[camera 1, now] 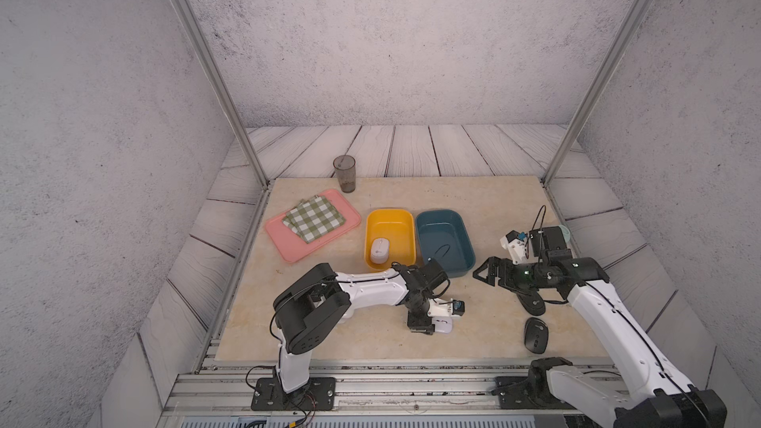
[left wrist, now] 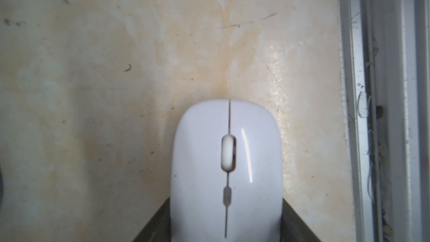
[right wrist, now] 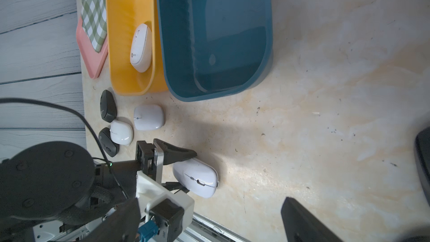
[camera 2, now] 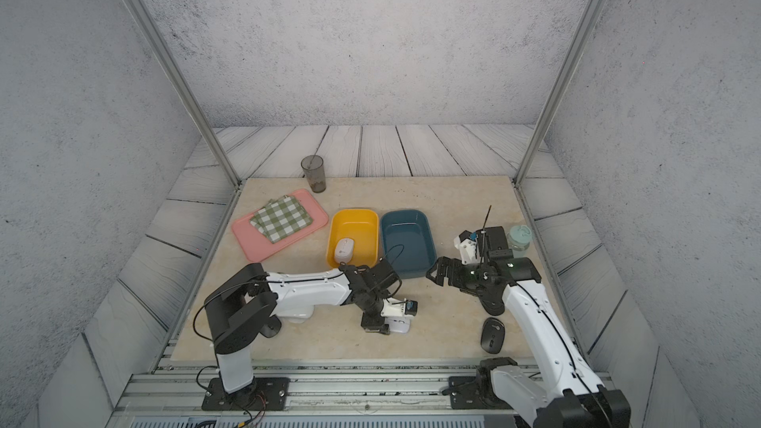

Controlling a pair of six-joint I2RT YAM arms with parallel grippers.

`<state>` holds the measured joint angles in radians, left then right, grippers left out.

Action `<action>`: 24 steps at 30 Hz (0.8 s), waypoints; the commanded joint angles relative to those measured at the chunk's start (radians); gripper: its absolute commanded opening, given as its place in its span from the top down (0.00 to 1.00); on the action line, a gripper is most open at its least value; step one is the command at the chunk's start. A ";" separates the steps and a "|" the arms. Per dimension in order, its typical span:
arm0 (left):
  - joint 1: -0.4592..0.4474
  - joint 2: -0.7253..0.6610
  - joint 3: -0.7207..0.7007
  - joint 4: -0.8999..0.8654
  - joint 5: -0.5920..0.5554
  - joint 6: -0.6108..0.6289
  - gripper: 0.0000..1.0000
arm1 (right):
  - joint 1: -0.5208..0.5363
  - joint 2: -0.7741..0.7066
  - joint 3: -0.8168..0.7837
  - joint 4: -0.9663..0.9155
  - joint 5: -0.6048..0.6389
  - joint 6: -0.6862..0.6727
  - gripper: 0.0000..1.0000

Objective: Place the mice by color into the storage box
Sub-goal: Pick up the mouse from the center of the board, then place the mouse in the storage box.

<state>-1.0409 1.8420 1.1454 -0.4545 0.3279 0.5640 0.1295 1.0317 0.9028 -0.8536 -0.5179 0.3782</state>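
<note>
Glossy white oval mouse (left wrist: pixel 226 182), straddled by left gripper (right wrist: pixel 189 172) (clamping unclear), should be gripped centred before lifting toward eleven-o'clock yellow plastic tub (camera 1: pixel 390 220).

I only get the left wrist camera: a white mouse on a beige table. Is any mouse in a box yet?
Observer: Yes, another white mouse lies in the yellow box.
Operator: Is there a second box?
Observer: A blue box stands right beside it, with no mouse inside.
Operator: What about the robot's right side?
Observer: The right end effector hangs open and empty near the blue box.
</note>
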 commanded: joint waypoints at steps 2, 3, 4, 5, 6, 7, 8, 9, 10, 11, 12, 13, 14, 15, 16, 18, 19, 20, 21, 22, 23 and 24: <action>0.017 -0.161 -0.067 0.050 0.027 -0.211 0.48 | -0.004 -0.034 0.060 -0.036 0.041 0.035 0.01; 0.026 -0.201 -0.088 0.063 0.022 -0.261 0.48 | -0.004 -0.038 0.076 -0.044 0.052 0.043 0.01; 0.035 -0.240 -0.104 0.075 0.012 -0.312 0.48 | -0.005 -0.044 0.093 -0.048 0.061 0.054 0.01; 0.044 -0.274 -0.115 0.076 -0.004 -0.357 0.48 | -0.007 -0.051 0.108 -0.052 0.070 0.065 0.01; 0.058 -0.313 -0.124 0.075 -0.029 -0.417 0.49 | -0.007 -0.060 0.127 -0.054 0.077 0.078 0.01; 0.080 -0.349 -0.126 0.064 -0.051 -0.478 0.49 | -0.009 -0.067 0.148 -0.055 0.084 0.093 0.01; 0.103 -0.381 -0.125 0.052 -0.063 -0.533 0.49 | -0.009 -0.075 0.166 -0.057 0.090 0.104 0.01; 0.136 -0.417 -0.119 0.029 -0.067 -0.593 0.50 | -0.010 -0.081 0.188 -0.057 0.096 0.119 0.01; 0.173 -0.451 -0.111 0.009 -0.069 -0.652 0.50 | -0.011 -0.088 0.205 -0.054 0.100 0.133 0.01; 0.206 -0.477 -0.105 -0.004 -0.081 -0.706 0.51 | -0.011 -0.090 0.220 -0.053 0.102 0.141 0.01; 0.245 -0.506 -0.102 -0.008 -0.099 -0.767 0.50 | -0.011 -0.093 0.236 -0.053 0.102 0.152 0.01; 0.282 -0.528 -0.093 -0.018 -0.124 -0.815 0.50 | -0.011 -0.091 0.245 -0.049 0.096 0.159 0.01; 0.316 -0.538 -0.076 -0.040 -0.132 -0.850 0.50 | -0.011 -0.089 0.250 -0.047 0.091 0.164 0.01; 0.353 -0.540 -0.052 -0.063 -0.143 -0.893 0.50 | -0.011 -0.085 0.252 -0.044 0.086 0.168 0.01; 0.389 -0.528 -0.024 -0.092 -0.154 -0.938 0.50 | -0.011 -0.083 0.250 -0.044 0.083 0.174 0.01; 0.435 -0.488 0.019 -0.119 -0.164 -0.986 0.50 | -0.011 -0.080 0.234 -0.038 0.079 0.179 0.01; 0.447 -0.460 0.042 -0.127 -0.186 -1.005 0.50 | -0.011 -0.082 0.224 -0.038 0.079 0.180 0.01; 0.458 -0.431 0.061 -0.130 -0.193 -1.018 0.49 | -0.011 -0.082 0.216 -0.037 0.079 0.181 0.01; 0.466 -0.395 0.083 -0.133 -0.199 -1.037 0.49 | -0.011 -0.085 0.205 -0.035 0.078 0.182 0.01; 0.471 -0.357 0.110 -0.133 -0.201 -1.048 0.49 | -0.011 -0.087 0.195 -0.035 0.078 0.181 0.01; 0.473 -0.322 0.134 -0.136 -0.207 -1.054 0.49 | -0.010 -0.089 0.189 -0.035 0.079 0.179 0.01; 0.474 -0.280 0.165 -0.147 -0.219 -1.063 0.49 | -0.011 -0.090 0.182 -0.038 0.080 0.176 0.01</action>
<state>-0.5716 1.4872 1.2629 -0.5537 0.1448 -0.4171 0.1219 0.9504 1.1015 -0.8791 -0.4423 0.5476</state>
